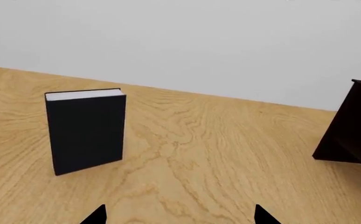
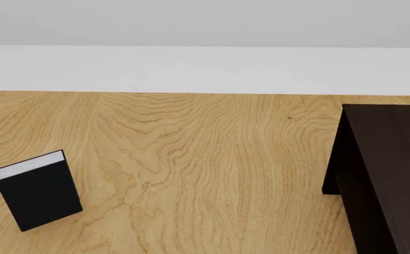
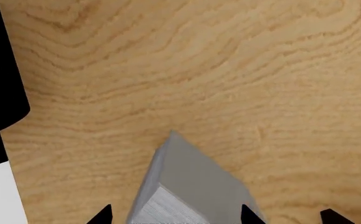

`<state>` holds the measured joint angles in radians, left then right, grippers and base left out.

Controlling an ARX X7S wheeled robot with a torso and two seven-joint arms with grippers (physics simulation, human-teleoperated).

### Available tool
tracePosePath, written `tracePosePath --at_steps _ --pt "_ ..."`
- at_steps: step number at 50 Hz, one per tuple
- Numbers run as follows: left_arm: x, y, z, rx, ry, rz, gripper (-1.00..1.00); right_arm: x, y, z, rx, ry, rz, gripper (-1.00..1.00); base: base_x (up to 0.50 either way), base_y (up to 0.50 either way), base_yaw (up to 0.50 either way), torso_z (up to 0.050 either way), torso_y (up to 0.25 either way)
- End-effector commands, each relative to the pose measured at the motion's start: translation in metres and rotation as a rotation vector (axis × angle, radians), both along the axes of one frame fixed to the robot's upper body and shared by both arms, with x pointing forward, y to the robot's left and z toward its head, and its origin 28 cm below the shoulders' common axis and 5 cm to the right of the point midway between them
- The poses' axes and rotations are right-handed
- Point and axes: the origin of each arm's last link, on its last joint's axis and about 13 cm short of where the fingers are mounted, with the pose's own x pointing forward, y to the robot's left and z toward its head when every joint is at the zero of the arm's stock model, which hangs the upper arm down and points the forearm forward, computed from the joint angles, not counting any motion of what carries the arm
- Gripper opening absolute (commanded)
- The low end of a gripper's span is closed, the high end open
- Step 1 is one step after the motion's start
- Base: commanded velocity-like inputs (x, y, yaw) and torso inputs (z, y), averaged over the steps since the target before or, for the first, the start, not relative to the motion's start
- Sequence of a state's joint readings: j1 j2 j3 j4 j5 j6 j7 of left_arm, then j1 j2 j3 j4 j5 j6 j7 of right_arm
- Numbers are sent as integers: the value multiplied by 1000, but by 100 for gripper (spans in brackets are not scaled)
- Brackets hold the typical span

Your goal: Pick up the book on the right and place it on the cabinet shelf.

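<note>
The grey book [image 3: 196, 186] with pale page edges sits tilted between the fingertips of my right gripper [image 3: 175, 215], held above the wooden surface. The jaws stand on either side of it, shut on it. This book and both arms are outside the head view. The dark cabinet [image 2: 392, 169] stands at the right, showing its flat top board and one side panel; it also shows in the left wrist view as the cabinet [image 1: 355, 126]. No inner shelf is visible. My left gripper [image 1: 182, 215] is open over bare wood with nothing between its fingertips.
A black book with white pages [image 2: 39, 190] stands upright at the left, also seen as the black book [image 1: 86, 130] ahead of the left gripper. The wooden surface [image 2: 205, 159] ends at a white wall behind. A black shape [image 3: 0, 84] lies at the right wrist view's edge.
</note>
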<state>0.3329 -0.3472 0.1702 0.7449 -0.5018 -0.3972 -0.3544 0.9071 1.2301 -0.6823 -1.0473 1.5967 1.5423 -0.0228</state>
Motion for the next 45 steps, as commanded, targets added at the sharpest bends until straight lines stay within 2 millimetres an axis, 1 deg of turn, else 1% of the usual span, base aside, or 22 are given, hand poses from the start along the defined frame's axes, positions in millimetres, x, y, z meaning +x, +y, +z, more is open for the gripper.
tracePosePath --at_steps 1,2,3,4,7,19,30,45 --pt "-1 1 0 -9 -5 13 100 8 -8 -2 -106 -87 -41 100 0 0 0 0 0" --pt "-2 1 0 -10 -5 14 100 10 -11 -1 -108 -98 -60 -100 0 0 -3 0 0" --pt "-2 1 0 -8 -5 14 100 10 -9 2 -64 -79 -58 -100 0 0 -3 0 0" --pt "-2 2 0 -7 -4 17 100 13 -8 3 -77 -121 -56 -100 0 -3 -3 0 0" --pt "-3 2 2 -8 -9 19 100 17 -7 6 -92 -143 -52 -100 0 -1 -3 0 0" --pt "-6 2 4 -14 -22 17 100 19 4 18 -56 -210 -39 -100 0 -2 -2 0 0" --pt "-8 2 4 -17 -24 9 100 19 25 40 29 -319 -53 -100 0 0 0 -1 0" --pt "-7 1 4 -17 -25 3 100 24 47 65 162 -531 -160 -100 0 0 0 0 0"
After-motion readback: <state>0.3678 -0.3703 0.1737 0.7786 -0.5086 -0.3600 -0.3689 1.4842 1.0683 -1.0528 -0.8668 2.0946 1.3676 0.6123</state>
